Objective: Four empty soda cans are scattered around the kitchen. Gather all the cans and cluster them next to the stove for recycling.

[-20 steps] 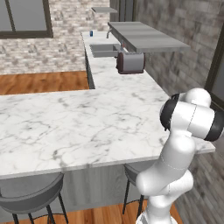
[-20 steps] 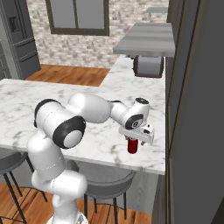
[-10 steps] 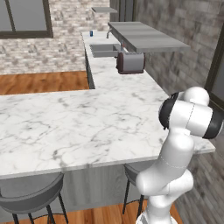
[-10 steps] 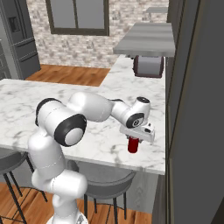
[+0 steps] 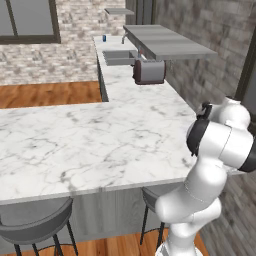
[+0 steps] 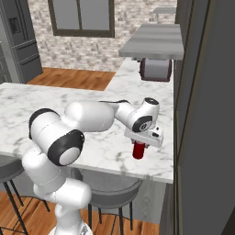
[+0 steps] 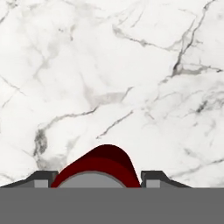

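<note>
In the left base view the white arm rises at the lower right, its bulky upper joints hiding the hand; a broad white marble bench [image 5: 90, 145] runs across the middle, and a second stretch of it leads away along the right wall to a sink [image 5: 119, 57] and a dark red toaster [image 5: 149, 71] under a grey shelf [image 5: 167, 42]. Far back on that stretch, by the brick wall, stands a small blue soda can [image 5: 104, 38], well apart from the arm. Two dark stools [image 5: 35, 225] stand below the bench's near edge. In the right base view the arm reaches from the lower left across the bench to its near right corner, where the gripper [image 6: 139, 148] points straight down over a red soda can [image 6: 138, 150] held just off the marble close to the bench's front edge; the hand covers the can's top and its red body shows beneath. The toaster sits farther back beside the grey wall panel. In the hand view the red soda can sits directly between the two dark fingertips [image 7: 43, 178], its silver top at the bottom edge and its red side curving up against the veined marble; the jaws are closed onto the can from both sides, partly open at the can's width.
</note>
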Robot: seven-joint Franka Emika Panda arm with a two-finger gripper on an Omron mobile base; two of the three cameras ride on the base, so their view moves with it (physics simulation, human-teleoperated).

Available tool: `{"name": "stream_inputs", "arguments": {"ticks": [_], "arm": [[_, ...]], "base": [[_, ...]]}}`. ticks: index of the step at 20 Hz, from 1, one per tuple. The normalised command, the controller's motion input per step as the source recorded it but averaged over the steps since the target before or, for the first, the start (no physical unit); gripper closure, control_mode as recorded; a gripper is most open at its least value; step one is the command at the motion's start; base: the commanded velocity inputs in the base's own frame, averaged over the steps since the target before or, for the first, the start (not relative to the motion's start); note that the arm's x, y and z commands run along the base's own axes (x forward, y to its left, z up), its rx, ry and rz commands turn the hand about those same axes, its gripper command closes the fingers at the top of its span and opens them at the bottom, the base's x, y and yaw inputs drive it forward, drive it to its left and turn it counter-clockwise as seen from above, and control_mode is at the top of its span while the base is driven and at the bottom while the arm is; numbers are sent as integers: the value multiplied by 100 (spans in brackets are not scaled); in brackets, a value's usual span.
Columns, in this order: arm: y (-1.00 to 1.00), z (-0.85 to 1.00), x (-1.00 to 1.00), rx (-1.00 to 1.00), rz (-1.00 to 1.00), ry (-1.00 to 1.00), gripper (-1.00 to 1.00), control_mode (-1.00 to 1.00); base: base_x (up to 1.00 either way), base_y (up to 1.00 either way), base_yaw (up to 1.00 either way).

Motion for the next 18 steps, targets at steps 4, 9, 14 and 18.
{"name": "stream_inputs", "arguments": {"ticks": [4, 9, 14, 18], "arm": [[31, 61, -26, 0, 7, -3, 100, -100], [45, 40, -31, 0, 4, 0, 100, -100], [47, 36, -46, 0, 2, 0, 100, -100], [46, 39, -49, -4, 3, -6, 100, -100]], "base": [[0, 0, 0], [0, 0, 0], [0, 0, 0], [0, 0, 0]]}}
